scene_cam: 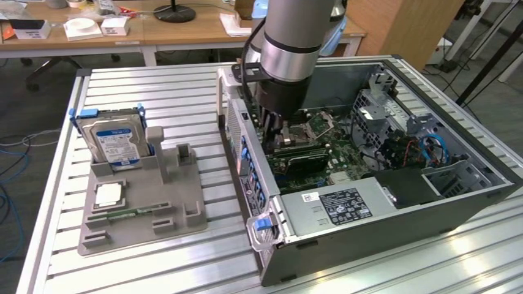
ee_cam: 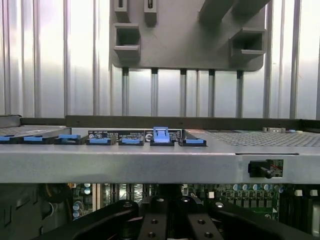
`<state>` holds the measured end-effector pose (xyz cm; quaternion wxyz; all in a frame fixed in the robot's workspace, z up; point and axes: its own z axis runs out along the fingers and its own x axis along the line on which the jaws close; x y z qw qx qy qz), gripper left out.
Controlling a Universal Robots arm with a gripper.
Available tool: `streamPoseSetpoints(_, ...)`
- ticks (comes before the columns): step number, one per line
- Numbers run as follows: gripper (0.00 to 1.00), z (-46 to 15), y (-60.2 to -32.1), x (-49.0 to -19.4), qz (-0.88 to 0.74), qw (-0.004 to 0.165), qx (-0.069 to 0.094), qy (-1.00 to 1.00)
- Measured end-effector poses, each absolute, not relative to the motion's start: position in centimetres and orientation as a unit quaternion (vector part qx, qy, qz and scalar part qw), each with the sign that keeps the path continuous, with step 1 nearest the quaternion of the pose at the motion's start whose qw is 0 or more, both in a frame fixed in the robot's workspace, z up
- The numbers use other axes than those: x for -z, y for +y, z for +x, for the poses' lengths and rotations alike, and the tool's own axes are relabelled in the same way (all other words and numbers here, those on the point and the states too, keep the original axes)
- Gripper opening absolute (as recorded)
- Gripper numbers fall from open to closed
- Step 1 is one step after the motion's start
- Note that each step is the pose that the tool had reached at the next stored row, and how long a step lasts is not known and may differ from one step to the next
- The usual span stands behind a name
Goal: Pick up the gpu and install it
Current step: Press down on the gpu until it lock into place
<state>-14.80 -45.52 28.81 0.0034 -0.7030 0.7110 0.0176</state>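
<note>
Reaching into the open case, the closed hand presses the gpu beneath it.

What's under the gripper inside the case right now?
The gripper is down over the green motherboard by the dark card. The arm covers whatever sits between its fingers.

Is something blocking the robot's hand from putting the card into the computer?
Nothing visible does. The gripper is low inside the open computer case, jaws shut, right above the motherboard and beside the wall with blue clips. I cannot tell whether the jaws hold the gpu.
</note>
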Motion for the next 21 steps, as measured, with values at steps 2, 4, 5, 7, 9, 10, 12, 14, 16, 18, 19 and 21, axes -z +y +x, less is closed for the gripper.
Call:
streamPoseSetpoints(2, 0.11, -14.8, -45.52, -28.82, -0.703, 0.003, -0.017, 0.711)
streamPoseSetpoints(4, 0.11, -14.83, -45.52, -28.82, -0.703, 0.003, -0.017, 0.711)
streamPoseSetpoints(5, 0.11, -14.92, -45.51, -28.85, -0.703, 0.003, -0.017, 0.711)
streamPoseSetpoints(7, 0.11, -15.01, -45.52, -28.96, -0.703, 0.003, -0.017, 0.711)
streamPoseSetpoints(9, 0.11, -15.04, -45.51, -28.97, -0.703, 0.003, -0.017, 0.711)
streamPoseSetpoints(10, 0.11, -15.06, -45.47, -28.98, -0.703, 0.003, -0.017, 0.711)
streamPoseSetpoints(12, 0.11, -15.08, -45.38, -28.98, -0.703, 0.003, -0.017, 0.711)
streamPoseSetpoints(14, 0.11, -15.09, -45.29, -28.98, -0.703, 0.003, -0.017, 0.711)
streamPoseSetpoints(16, 0.11, -15.13, -45.24, -28.98, -0.703, 0.003, -0.017, 0.711)
streamPoseSetpoints(18, 0.11, -15.17, -45.22, -28.98, -0.703, 0.003, -0.018, 0.711)
streamPoseSetpoints(19, 0.11, -15.2, -45.21, -28.98, -0.703, 0.002, -0.018, 0.711)
streamPoseSetpoints(21, 0.11, -15.22, -45.17, -28.97, -0.702, 0.003, -0.018, 0.712)
